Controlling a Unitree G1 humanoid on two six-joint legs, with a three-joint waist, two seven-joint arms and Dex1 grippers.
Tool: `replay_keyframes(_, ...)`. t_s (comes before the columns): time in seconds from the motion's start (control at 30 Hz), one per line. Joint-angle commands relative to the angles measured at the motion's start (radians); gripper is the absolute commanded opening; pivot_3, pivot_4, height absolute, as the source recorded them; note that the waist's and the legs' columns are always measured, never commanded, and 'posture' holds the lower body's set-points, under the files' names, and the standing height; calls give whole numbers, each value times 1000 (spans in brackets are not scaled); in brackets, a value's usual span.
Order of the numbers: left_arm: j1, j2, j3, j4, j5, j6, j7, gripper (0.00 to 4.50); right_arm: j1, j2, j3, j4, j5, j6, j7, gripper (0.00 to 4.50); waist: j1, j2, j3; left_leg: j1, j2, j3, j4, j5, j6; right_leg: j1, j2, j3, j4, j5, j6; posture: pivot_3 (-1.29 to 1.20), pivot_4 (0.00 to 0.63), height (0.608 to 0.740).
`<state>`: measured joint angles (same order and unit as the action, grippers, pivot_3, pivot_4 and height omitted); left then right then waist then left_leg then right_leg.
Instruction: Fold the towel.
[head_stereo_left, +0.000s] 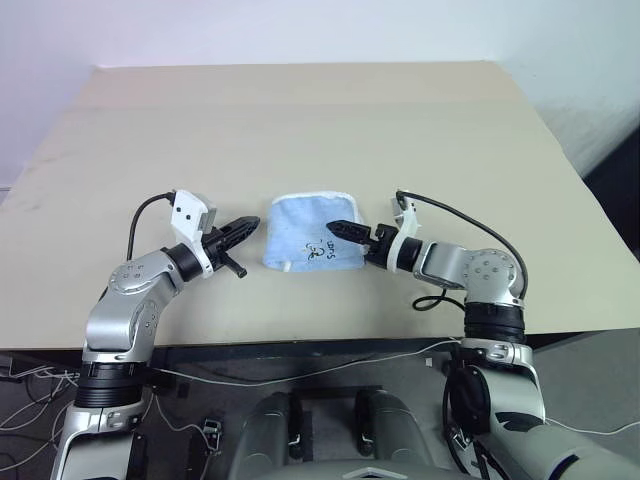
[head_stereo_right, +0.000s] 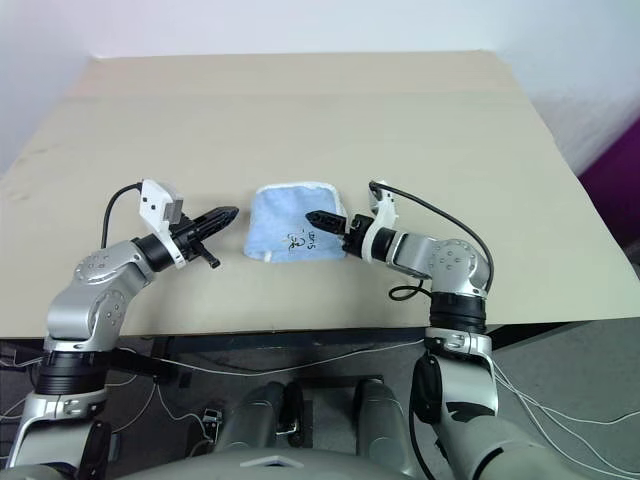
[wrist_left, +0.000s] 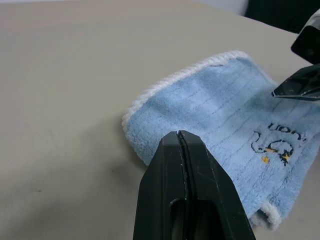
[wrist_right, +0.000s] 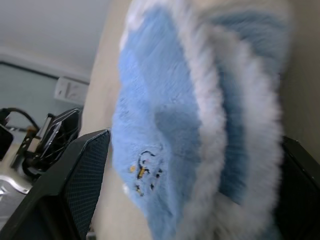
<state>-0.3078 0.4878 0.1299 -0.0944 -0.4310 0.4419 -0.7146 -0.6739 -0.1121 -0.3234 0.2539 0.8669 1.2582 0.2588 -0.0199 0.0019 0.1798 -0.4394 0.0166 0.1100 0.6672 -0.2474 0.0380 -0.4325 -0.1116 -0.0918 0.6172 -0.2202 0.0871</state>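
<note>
From the head camera I see the towel (head_stereo_left: 310, 232) lying folded into a small light blue pad on the beige tabletop (head_stereo_left: 320, 120), near the tabletop's front edge and about midway between its left and right edges, with plenty of bare surface behind it toward the far edge. My left claw (head_stereo_left: 243, 229) sits just off the towel's left side, its two black fingers pressed together with nothing between them; I see a slim strip of tabletop between its tip and the cloth. My right claw (head_stereo_left: 343, 229) reaches in from the right, its tip over the towel's right part. From above I cannot judge how wide its fingers stand. The right wrist view settles that: one finger (wrist_right: 75, 185) stands on one side of the towel's stacked white-edged layers and the other dark finger on the far side, so the claw is spread wide, straddling the towel's edge rather than pinching it. The left wrist view gives me what the head camera only hints at: a small dark embroidered figure with orange specks (wrist_left: 272, 147) on the top layer, thin stitched lines across the pile, and the white edging curling around the fold. That view also shows the right claw's tip hovering above the cloth.
</note>
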Motion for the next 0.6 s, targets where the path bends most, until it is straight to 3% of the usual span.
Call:
replay_keyframes(0.03, 10, -1, 4, -45, -2, -32, 1, 0, -17, 16, -8, 27, 4, 11, -6, 3552, 1, 0, 0, 0, 0, 0, 0, 0, 0, 0, 0, 0, 0, 0, 0, 0, 150, 740)
replay_keyframes(0.37, 3, -16, -14, -25, 9, -48, -4, 0, 6, 17, -70, -11, 42, 12, -31, 164, 4, -1, -1, 0, -1, 0, 0, 0, 0, 0, -1, 0, 0, 0, 0, 0, 150, 740)
replay_keyframes(0.6, -13, -23, -41, -14, 11, -50, -10, 0, 2, 4, -184, -76, 114, -31, -91, 40, 7, -1, -1, -1, -1, 0, 0, 0, 0, 0, -1, 0, 0, 0, 0, 0, 150, 740)
